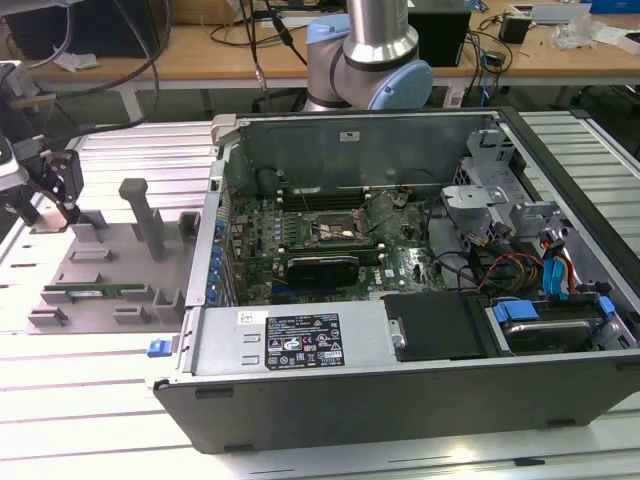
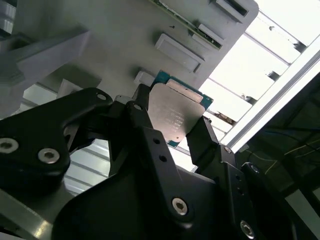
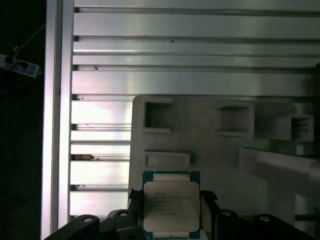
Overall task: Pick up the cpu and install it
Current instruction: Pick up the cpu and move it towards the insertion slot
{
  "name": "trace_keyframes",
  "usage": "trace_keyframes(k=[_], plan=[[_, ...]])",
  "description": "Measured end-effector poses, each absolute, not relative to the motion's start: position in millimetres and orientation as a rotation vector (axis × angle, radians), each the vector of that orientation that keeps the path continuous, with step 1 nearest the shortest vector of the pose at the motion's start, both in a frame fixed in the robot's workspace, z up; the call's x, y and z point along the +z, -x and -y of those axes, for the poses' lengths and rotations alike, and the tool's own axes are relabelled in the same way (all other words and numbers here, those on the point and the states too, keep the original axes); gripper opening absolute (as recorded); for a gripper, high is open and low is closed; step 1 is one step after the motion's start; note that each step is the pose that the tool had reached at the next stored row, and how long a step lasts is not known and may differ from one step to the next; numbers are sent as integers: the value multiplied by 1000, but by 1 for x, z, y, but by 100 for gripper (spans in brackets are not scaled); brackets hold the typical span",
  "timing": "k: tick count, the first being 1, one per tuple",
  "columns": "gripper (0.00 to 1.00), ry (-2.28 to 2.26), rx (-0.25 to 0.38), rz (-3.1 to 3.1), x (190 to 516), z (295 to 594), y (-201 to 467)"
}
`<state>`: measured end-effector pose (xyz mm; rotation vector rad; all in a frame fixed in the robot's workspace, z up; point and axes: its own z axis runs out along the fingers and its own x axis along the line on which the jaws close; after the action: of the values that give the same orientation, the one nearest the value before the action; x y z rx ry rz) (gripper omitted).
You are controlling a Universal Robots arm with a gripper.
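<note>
Jaws clamp the cpu (image 3: 171, 207) by two opposite edges, its silver lid showing in both wrist views. The gripper (image 1: 55, 205) hangs over the grey tray (image 1: 100, 270) at the exterior view's left, well apart from the open computer case (image 1: 400, 330); the chip looks lifted just clear, perhaps.

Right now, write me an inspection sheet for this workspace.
Surface: ribbed aluminium table carrying a grey fixture tray.
Job's things: cpu held over the tray; socket frame inside the open computer case.
Clutter: memory stick lying on the tray.
Grippers: gripper shut on the cpu's two sides.
Cables: red and blue leads inside the case.
Surroundings: robot base and a desk behind the case.
</note>
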<state>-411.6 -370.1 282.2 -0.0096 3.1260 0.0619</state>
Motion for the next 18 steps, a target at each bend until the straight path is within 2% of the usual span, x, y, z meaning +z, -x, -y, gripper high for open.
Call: trace_keyframes(k=[18], plan=[[55, 9, 62, -3126, 334, 367, 412]])
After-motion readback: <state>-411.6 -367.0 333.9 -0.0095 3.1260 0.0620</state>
